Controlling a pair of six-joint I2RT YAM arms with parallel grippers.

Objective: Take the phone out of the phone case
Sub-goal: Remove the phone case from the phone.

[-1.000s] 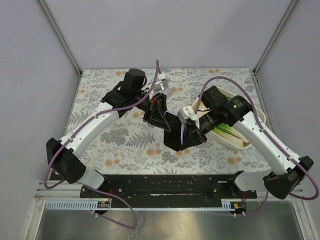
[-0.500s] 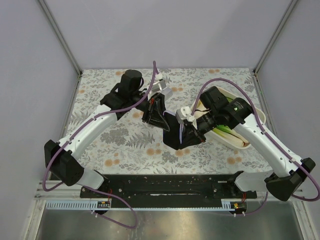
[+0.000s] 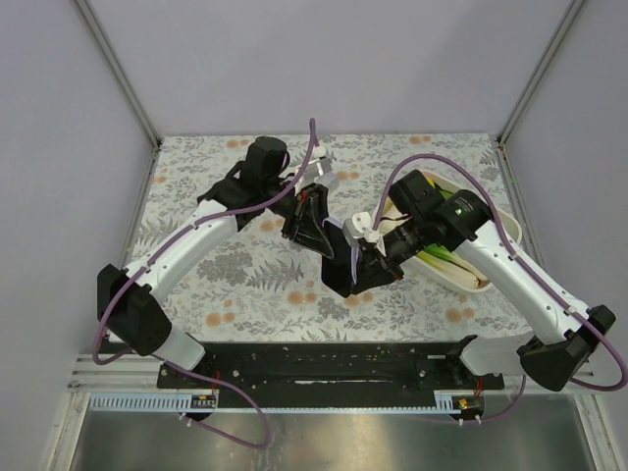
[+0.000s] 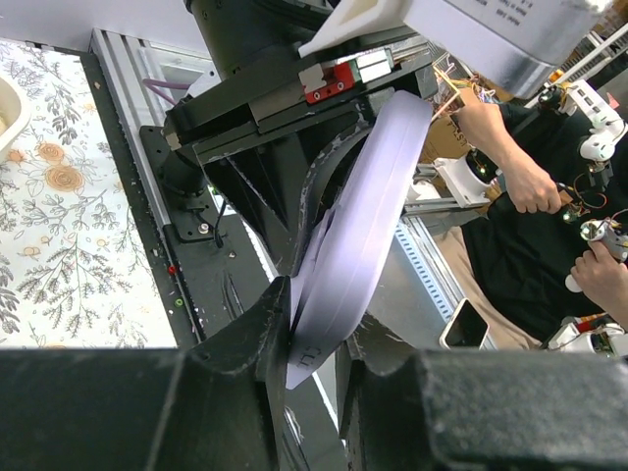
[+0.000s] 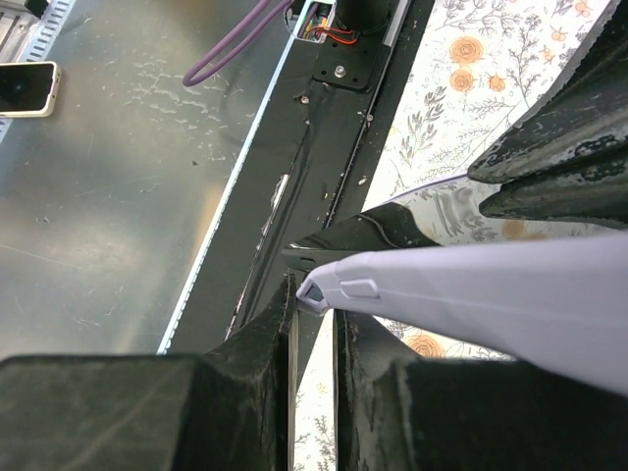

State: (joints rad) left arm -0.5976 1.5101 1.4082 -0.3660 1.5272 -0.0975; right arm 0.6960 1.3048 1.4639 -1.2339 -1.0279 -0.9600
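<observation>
Both arms reached inward, elbows raised, so that their wrists met over the centre. Left arm (image 3: pixel 196 240): its wrist was rolled, and the left gripper (image 4: pixel 312 339) had its jaws nearly closed on the near edge of the lavender phone case (image 4: pixel 363 226). Right arm (image 3: pixel 510 265): the right gripper (image 5: pixel 314 314) faced it, jaws pinched to a narrow slit at the case's corner just ahead of its fingertips.

Top camera high behind, looking down, wrist cameras close-up (facing the near edge), all sharing the phone case (image 4: pixel 363 226)
</observation>
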